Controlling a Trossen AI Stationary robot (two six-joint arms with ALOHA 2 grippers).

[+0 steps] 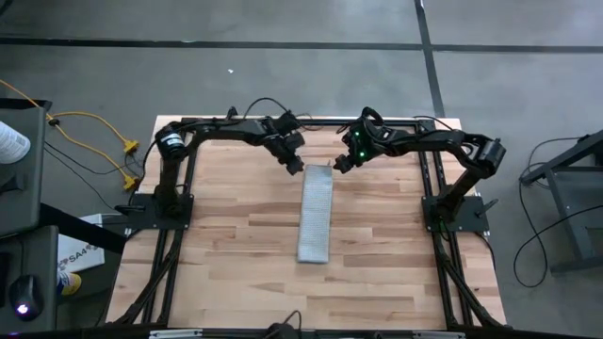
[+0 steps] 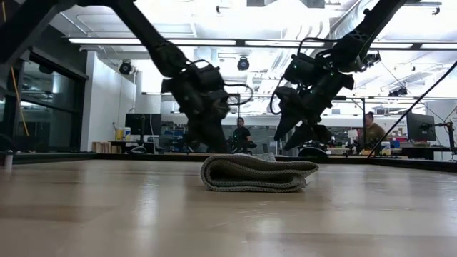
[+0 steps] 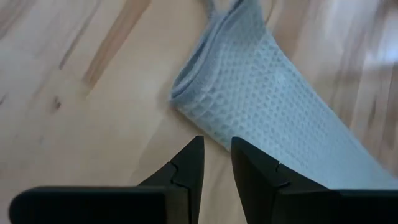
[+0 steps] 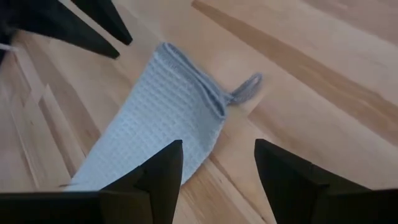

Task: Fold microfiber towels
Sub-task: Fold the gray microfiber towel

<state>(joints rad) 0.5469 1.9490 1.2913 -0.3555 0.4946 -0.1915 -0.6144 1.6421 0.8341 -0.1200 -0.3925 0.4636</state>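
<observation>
The light grey microfiber towel point(image 1: 315, 217) lies on the wooden table folded into a long narrow strip that runs from the far middle toward the near edge. It shows as several stacked layers in the low view point(image 2: 257, 173). A small hanging loop point(image 4: 249, 87) sticks out at its far end. My left gripper point(image 3: 216, 146) hovers just left of that far end point(image 1: 294, 168), fingers a little apart with nothing between them. My right gripper point(image 4: 217, 149) hovers just right of the same end point(image 1: 341, 162), partly open and with nothing in it.
The arms' black base frames stand at the table's left point(image 1: 155, 202) and right point(image 1: 452, 209) edges. Bare wood point(image 1: 236, 235) lies on both sides of the strip. In the low view, people point(image 2: 371, 132) sit at desks in the room behind the table.
</observation>
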